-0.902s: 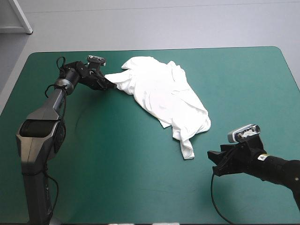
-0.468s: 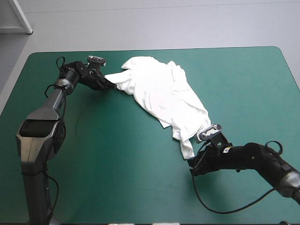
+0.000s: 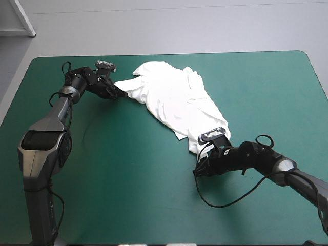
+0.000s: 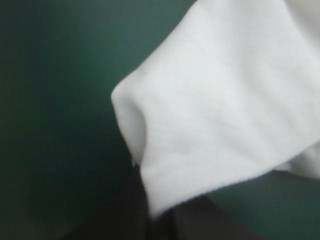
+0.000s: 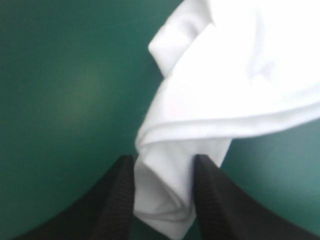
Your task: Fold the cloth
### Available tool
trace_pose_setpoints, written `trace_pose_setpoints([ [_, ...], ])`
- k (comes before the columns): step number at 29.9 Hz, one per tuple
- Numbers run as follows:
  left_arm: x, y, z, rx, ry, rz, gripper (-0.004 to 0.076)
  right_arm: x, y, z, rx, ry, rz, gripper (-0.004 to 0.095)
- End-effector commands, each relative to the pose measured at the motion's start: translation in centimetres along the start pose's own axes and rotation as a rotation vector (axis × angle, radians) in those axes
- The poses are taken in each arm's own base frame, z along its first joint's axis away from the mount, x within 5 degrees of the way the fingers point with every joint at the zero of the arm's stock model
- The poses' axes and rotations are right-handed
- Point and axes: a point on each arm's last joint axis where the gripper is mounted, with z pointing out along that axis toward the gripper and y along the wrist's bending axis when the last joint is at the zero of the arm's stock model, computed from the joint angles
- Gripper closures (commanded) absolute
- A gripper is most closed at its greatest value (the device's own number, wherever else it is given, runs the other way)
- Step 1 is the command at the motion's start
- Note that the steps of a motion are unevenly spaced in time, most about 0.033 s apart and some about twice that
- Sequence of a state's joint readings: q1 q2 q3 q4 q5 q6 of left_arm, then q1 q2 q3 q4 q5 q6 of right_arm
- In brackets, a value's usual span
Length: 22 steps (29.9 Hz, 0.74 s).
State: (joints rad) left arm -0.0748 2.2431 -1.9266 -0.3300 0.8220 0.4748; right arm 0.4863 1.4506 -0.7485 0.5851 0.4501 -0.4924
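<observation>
grasp step: one end of the cloth pinned, the other straddled but not clamped
t-shirt (image 3: 174,100) lies crumpled on a diagonal across the far-middle of the teal-green bench (image 3: 128,174). left pincer (image 4: 156,216) is closed on its far-left corner. right pincer (image 5: 164,165) sits low at the shirt's near tail, black fingers apart with the bunched hem between them. judgement: the next move is to close the right pincer on that tail, then lift and draw both ends apart to spread the shirt before any fold. risk: catching only one layer.
</observation>
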Motion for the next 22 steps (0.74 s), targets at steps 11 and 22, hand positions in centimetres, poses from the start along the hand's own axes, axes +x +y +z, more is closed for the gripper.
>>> trace_pose_setpoints([
  [11,-2.6,-1.0,-5.7,-0.031,-0.115,0.04,0.0705,-5.4,0.2,-3.5,0.111,-0.167,-0.208,0.0916],
  [22,-5.1,-3.5,-18.5,-0.099,-0.378,0.083,0.0705,-15.4,3.2,-16.8,0.236,-0.635,-0.379,0.0917],
])
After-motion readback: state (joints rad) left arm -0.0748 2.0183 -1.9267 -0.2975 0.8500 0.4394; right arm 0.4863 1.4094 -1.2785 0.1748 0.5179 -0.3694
